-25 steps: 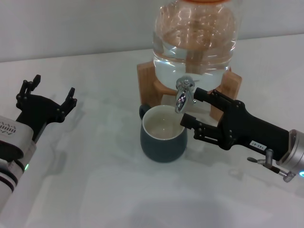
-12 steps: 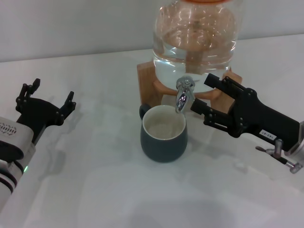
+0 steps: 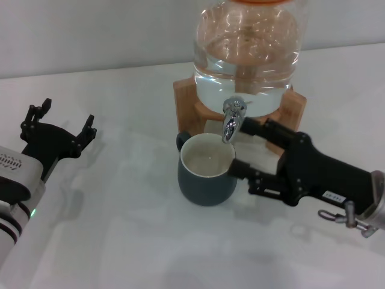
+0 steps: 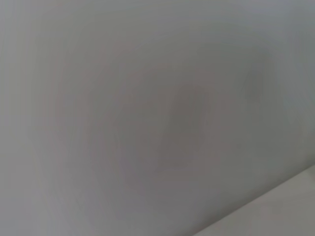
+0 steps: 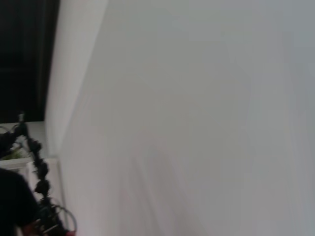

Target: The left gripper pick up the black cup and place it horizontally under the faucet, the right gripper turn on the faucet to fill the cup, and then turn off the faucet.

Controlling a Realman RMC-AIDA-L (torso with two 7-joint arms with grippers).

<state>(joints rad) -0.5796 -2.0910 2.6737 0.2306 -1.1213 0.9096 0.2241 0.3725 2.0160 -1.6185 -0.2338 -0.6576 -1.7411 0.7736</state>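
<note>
Both claws spread: right claw point(image 3: 245, 148) beside faucet point(image 3: 231, 118) and dark teal cup point(image 3: 206, 170), left claw point(image 3: 59, 127) well apart.

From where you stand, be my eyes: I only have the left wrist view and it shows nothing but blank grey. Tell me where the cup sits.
Observer: The dark teal cup stands upright on the white table, directly below the faucet spout.
Operator: Report my left gripper.
Observer: The left gripper is open and empty at the table's left side, well apart from the cup.
Operator: Now the other arm.
Observer: The right gripper is open beside the cup's right side, one finger just below and right of the faucet, the other near the cup's rim.
Operator: Say if water is running.
Observer: I can see no stream from the spout.
</note>
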